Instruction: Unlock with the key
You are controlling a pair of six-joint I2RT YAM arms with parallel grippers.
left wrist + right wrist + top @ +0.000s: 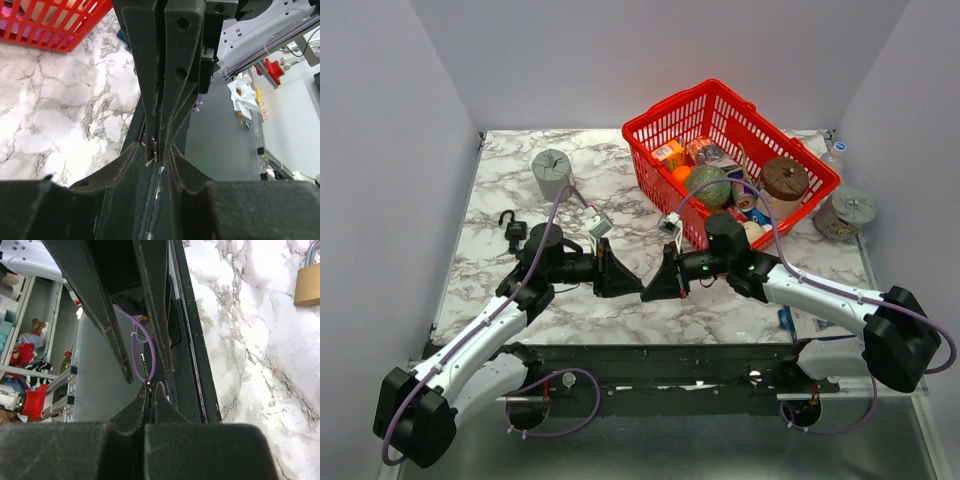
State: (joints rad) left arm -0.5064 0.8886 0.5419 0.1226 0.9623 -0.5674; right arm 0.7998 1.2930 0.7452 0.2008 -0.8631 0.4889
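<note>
My two grippers meet tip to tip over the near middle of the marble table. My right gripper point(656, 290) point(151, 385) is shut on the key, whose thin silver blade point(145, 368) sticks out past its tips. The key's black head is hidden between the pads. My left gripper point(626, 283) point(154, 147) is open, its fingers point(97, 300) standing either side of the blade without closing on it. The blade's tip point(152, 151) shows in the left wrist view. The brass padlock point(307, 286) lies on the marble. A black padlock point(513, 229) lies at the left.
A red basket point(650, 128) full of several objects stands at the back right. A grey cylinder point(551, 172) stands at the back left, and a grey spool point(847, 211) at the right edge. The table's dark near edge point(650, 352) runs just below the grippers.
</note>
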